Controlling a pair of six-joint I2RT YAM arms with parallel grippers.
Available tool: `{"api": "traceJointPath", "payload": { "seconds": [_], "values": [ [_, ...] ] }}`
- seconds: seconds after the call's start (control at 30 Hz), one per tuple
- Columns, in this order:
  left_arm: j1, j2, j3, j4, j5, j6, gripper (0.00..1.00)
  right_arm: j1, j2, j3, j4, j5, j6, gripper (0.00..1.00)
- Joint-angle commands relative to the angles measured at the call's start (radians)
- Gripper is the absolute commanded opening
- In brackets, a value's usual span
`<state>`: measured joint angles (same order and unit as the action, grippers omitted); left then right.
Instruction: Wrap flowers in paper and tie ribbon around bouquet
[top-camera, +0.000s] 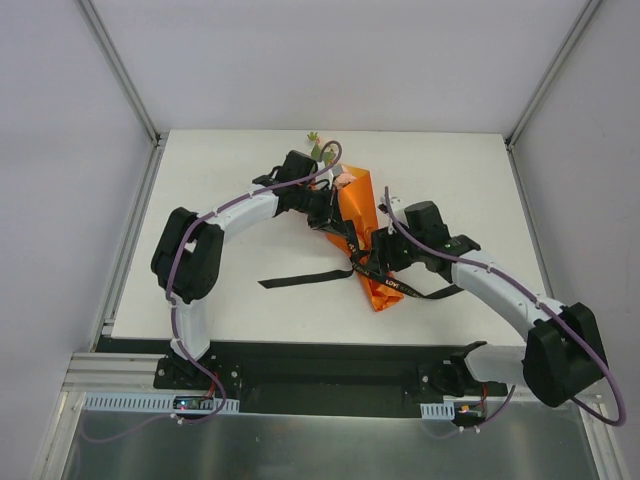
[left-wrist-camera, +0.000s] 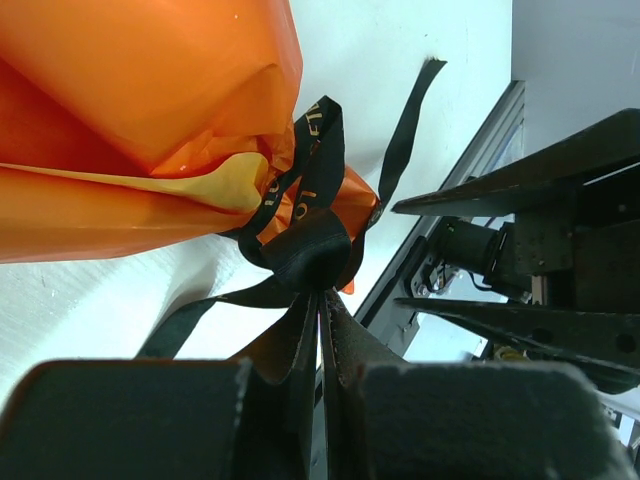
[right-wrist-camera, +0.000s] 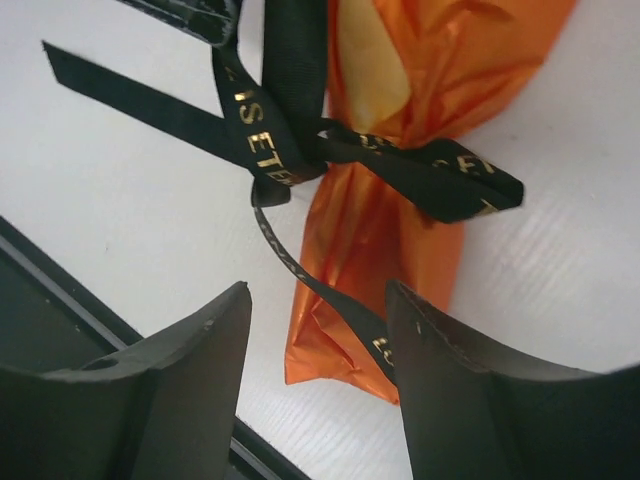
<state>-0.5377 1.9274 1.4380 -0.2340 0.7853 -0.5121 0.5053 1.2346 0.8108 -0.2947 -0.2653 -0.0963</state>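
Nearest, at the bottom of the right wrist view, the right hand (right-wrist-camera: 318, 297) stands released, its dark fingers apart, with a loose strand of the long narrow black fabric ribbon (right-wrist-camera: 258, 140) with gold lettering running between them, gripped by neither. Low in the left wrist view, the left hand (left-wrist-camera: 322, 338) is clenched on that ribbon just under the knot (left-wrist-camera: 305, 250) at mid-frame. The ribbon looks soft, limp and light, so it probably slips unless pinched close to the knot. Beyond, the bouquet (top-camera: 358, 205), a cone of glossy orange paper (left-wrist-camera: 150, 70), lies mid-frame on the white tabletop (top-camera: 450, 170), cinched near its narrow end. The paper should crumple easily. Farthest, the fragile pink flowers (top-camera: 316, 145) and green leaves show at its wide end.
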Motion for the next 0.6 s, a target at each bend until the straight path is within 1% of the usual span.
{"api": "traceJointPath", "payload": {
  "seconds": [0.0, 0.03, 0.27, 0.37, 0.4, 0.5, 0.57],
  "values": [
    [-0.01, -0.067, -0.011, -0.013, 0.042, 0.024, 0.0, -0.001, 0.073, 0.007, 0.141, -0.184, -0.126, 0.59],
    [-0.01, -0.07, -0.013, -0.013, 0.043, 0.026, 0.0, -0.002, 0.091, 0.016, 0.131, -0.21, -0.143, 0.57],
    [-0.01, -0.071, -0.011, -0.014, 0.049, 0.03, 0.0, -0.002, 0.126, -0.019, 0.12, -0.209, -0.16, 0.51],
    [-0.01, -0.067, -0.008, -0.014, 0.051, 0.029, 0.0, -0.002, 0.114, -0.03, 0.124, -0.198, -0.149, 0.44],
    [-0.01, -0.067, -0.008, -0.013, 0.048, 0.03, 0.0, -0.002, 0.109, -0.032, 0.126, -0.187, -0.146, 0.38],
    [-0.008, -0.071, -0.014, -0.013, 0.043, 0.032, 0.0, -0.001, 0.095, -0.032, 0.118, -0.17, -0.14, 0.3],
    [-0.007, -0.076, -0.018, -0.013, 0.04, 0.032, 0.0, -0.002, 0.089, -0.035, 0.117, -0.17, -0.134, 0.29]
  ]
}}
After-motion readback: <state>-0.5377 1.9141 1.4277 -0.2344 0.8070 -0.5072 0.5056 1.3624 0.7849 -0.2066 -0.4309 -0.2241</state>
